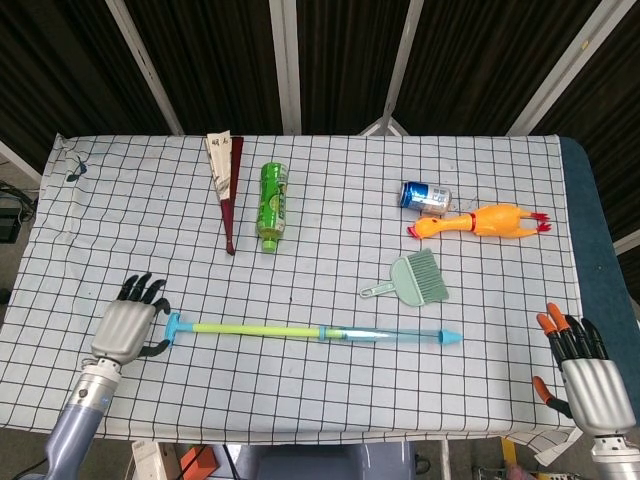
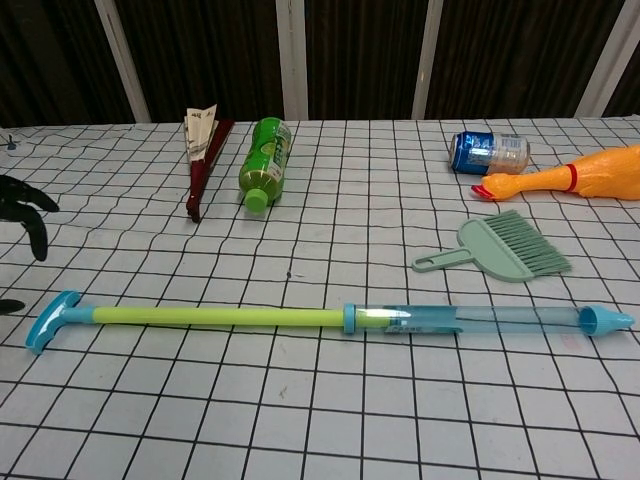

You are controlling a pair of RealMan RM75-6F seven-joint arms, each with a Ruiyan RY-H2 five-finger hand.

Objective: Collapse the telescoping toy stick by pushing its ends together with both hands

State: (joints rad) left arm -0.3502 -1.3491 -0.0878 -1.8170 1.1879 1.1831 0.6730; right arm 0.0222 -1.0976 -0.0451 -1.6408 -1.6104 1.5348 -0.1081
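Observation:
The telescoping toy stick [image 1: 300, 331] [image 2: 300, 319] lies fully extended across the near part of the checked cloth, its yellow-green rod ending in a blue T cap [image 1: 172, 328] [image 2: 48, 321] on the left and its clear blue tube in a cone tip [image 1: 452, 337] [image 2: 604, 320] on the right. My left hand [image 1: 127, 325] is open, fingers spread, just left of the T cap; only its dark fingertips [image 2: 28, 205] show in the chest view. My right hand [image 1: 585, 375] is open at the table's near right corner, far from the cone tip.
Behind the stick lie a folded fan [image 1: 225, 180], a green bottle [image 1: 272, 205], a blue can [image 1: 425, 196], a rubber chicken [image 1: 485, 221] and a small green brush [image 1: 415, 279]. A blue table edge [image 1: 600, 250] runs along the right.

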